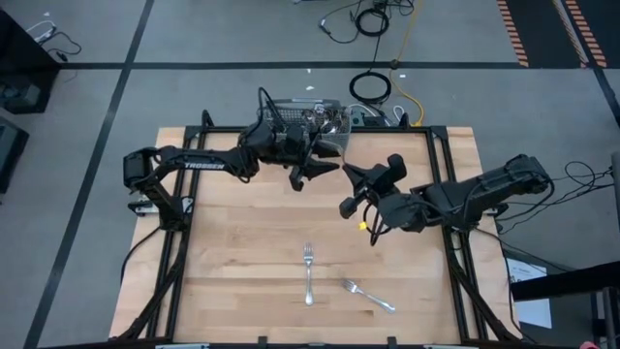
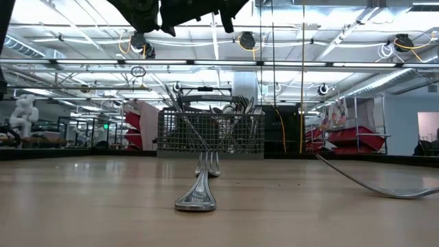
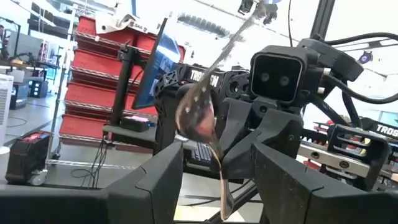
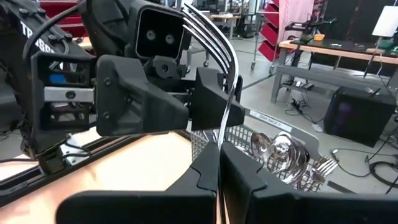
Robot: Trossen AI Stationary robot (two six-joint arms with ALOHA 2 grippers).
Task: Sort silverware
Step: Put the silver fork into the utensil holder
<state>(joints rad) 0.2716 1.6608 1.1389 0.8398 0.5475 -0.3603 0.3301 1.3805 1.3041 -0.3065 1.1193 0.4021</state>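
Note:
A silver fork (image 4: 227, 93) stands upright in the air over the far middle of the table, tines up. My right gripper (image 4: 219, 163) is shut on it from below the tines. My left gripper (image 3: 221, 180) faces it from the other side, open. Its fingers (image 3: 155, 180) stand on either side of the fork (image 3: 198, 115) with a gap on each side. In the high view the two grippers meet near the basket, left (image 1: 325, 170) and right (image 1: 351, 180). Two more forks (image 1: 309, 272) (image 1: 369, 296) lie flat on the near part of the table. My right gripper pinches the fork's handle just below the neck (image 4: 221, 142) between its two fingers. The fingers come about level from the table's right side and lie across the handle. The fork stands upright, tines curving up toward the left arm, lifted clear of the table.
A grey wire-mesh basket (image 1: 312, 116) with several pieces of silverware upright in it stands at the table's far edge, just behind the grippers; it also shows in the low view (image 2: 210, 134). The black frame rails (image 1: 441, 174) run along the table's sides. Bare wood lies between the two forks and the grippers.

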